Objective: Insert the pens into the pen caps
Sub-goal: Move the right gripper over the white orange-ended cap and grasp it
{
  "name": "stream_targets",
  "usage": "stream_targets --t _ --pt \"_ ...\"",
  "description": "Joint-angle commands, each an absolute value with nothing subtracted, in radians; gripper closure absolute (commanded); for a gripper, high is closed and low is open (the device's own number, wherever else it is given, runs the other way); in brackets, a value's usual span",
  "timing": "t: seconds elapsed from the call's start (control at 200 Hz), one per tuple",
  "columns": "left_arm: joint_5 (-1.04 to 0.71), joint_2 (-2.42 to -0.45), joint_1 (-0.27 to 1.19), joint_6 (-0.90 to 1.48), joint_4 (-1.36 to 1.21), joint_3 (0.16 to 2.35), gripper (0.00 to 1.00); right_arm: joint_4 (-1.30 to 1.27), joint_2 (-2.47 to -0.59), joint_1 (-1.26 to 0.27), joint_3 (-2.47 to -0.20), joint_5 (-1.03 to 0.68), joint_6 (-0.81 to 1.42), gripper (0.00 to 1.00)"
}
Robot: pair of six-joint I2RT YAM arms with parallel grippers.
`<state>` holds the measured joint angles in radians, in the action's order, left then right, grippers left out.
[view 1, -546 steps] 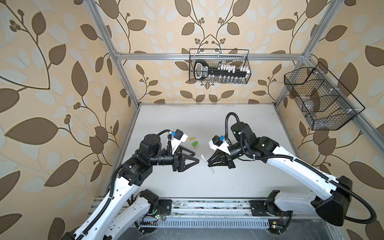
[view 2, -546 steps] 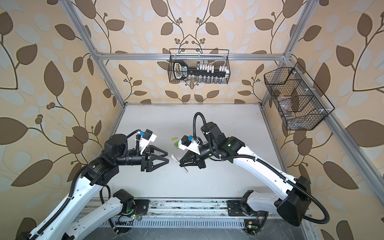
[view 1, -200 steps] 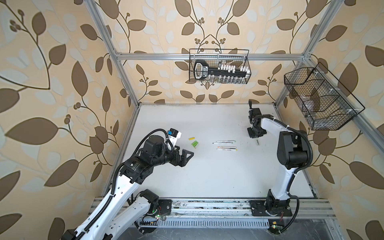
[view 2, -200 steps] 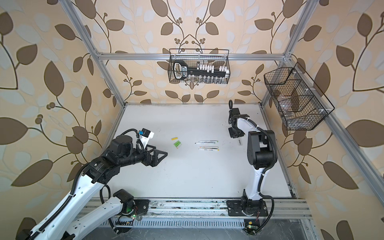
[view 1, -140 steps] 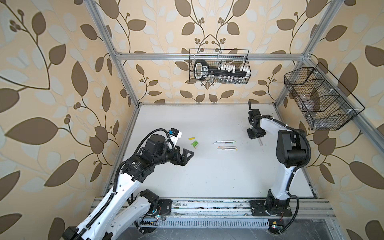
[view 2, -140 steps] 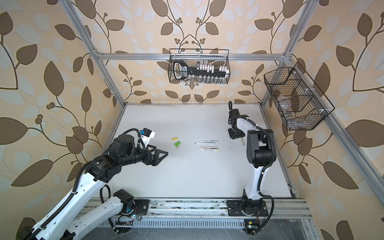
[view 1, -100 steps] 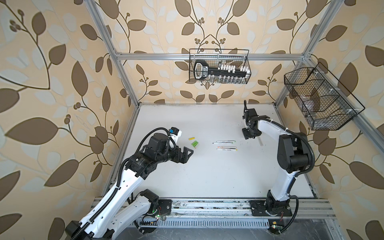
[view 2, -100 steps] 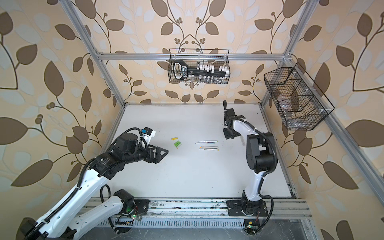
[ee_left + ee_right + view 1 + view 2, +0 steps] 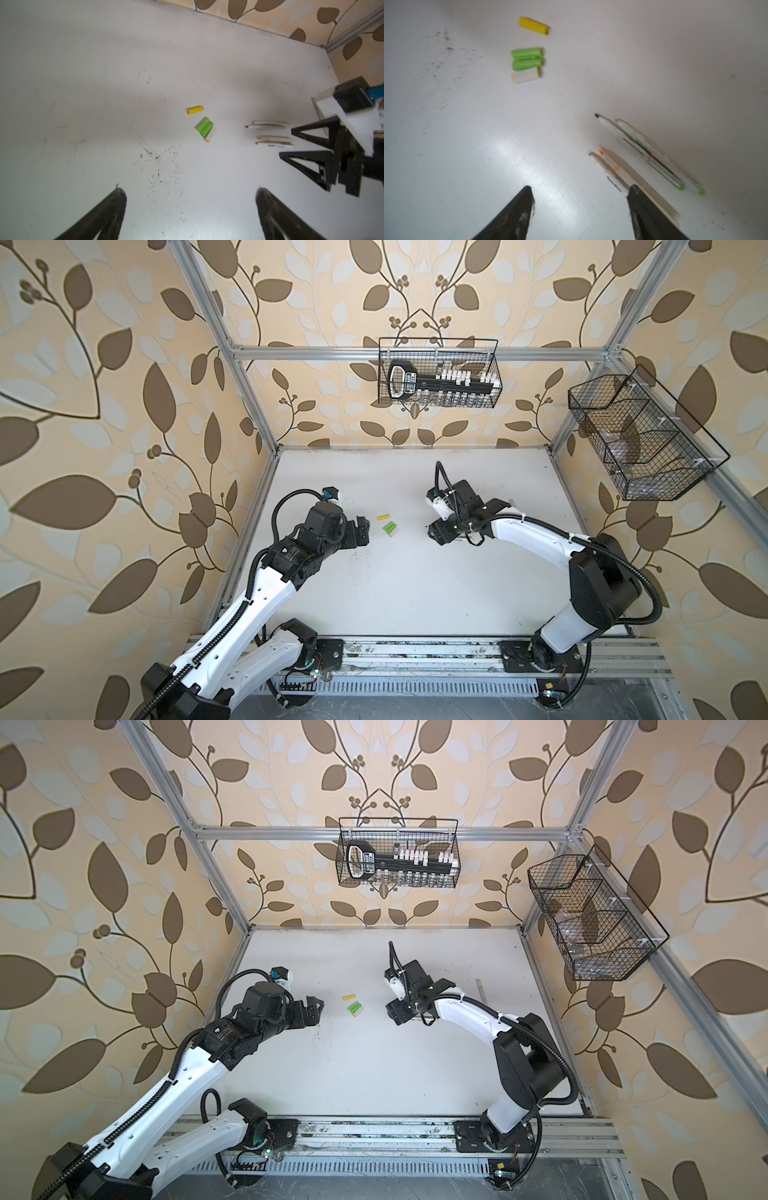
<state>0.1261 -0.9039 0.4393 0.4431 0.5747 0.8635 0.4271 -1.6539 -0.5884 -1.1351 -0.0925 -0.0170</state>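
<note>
Right jaws have swung back over the pens, spreading and empty — next pick not begun (pen caps lie beyond the pens); left jaws gape empty.

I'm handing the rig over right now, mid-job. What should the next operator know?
Left gripper: open, empty.
Right gripper: open, empty, close to the pens.
Caps, loose on the table: yellow cap alone; two green caps side by side, pale cap beside them.
Pens: four lying flat in two pairs, a green-tailed pair and an orange-tipped pair.
Done: one pen capped.
Left: all four pens.
</note>
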Motion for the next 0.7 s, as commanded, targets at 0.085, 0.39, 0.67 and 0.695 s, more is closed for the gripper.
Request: stream_targets --t 0.085,0.39,0.67,0.695 --pt "0.224 -0.844 0.375 0.482 0.608 0.841 0.01 0.295 -1.785 -0.653 -1.187 -0.197 0.020 0.26" --pt "0.174 -0.798 0.327 0.467 0.595 0.806 0.01 0.218 -1.953 -0.670 -1.300 -0.256 0.074 0.26" --pt "0.159 -0.785 0.324 0.468 0.577 0.798 0.01 0.233 -2.077 -0.676 -1.408 -0.294 0.071 0.26" --pt "0.158 -0.784 0.324 0.467 0.577 0.798 0.01 0.235 -2.086 -0.677 -1.416 -0.297 0.069 0.27"
